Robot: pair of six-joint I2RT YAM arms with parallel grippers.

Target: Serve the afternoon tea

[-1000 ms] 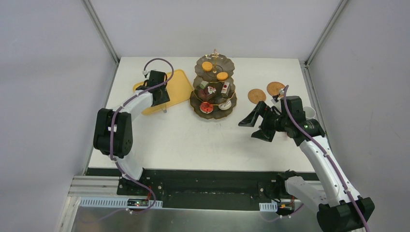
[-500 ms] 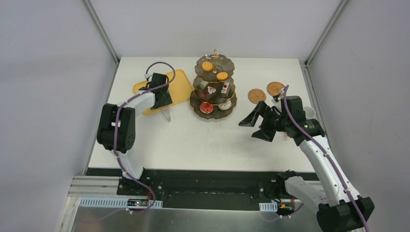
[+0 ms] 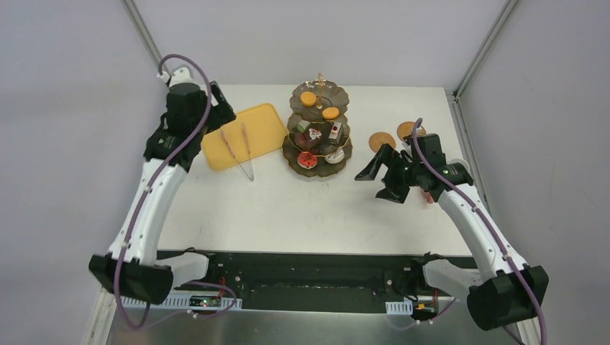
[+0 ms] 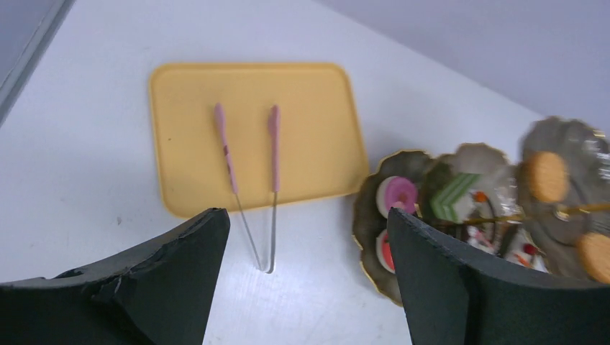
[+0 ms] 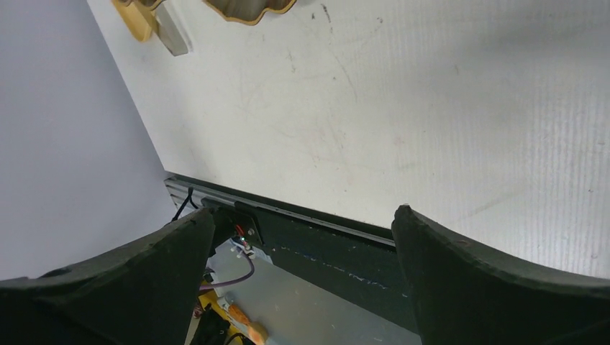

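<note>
Stand (image 3: 338,95) looks stocked; left gripper (image 4: 306,219) and right gripper (image 5: 302,215) both spread, empty. Next, likely: furnishing the bare coasters (image 3: 382,141) right of centre.

A white table (image 3: 288,208) stands between plain grey walls (image 3: 65,108), with two slanted metal posts (image 3: 152,50) rising from its far corners. Along its near edge runs a black strip (image 3: 309,267), and below that lies a grey metal sheet (image 3: 302,327). The light is even and the shadows soft.
</note>
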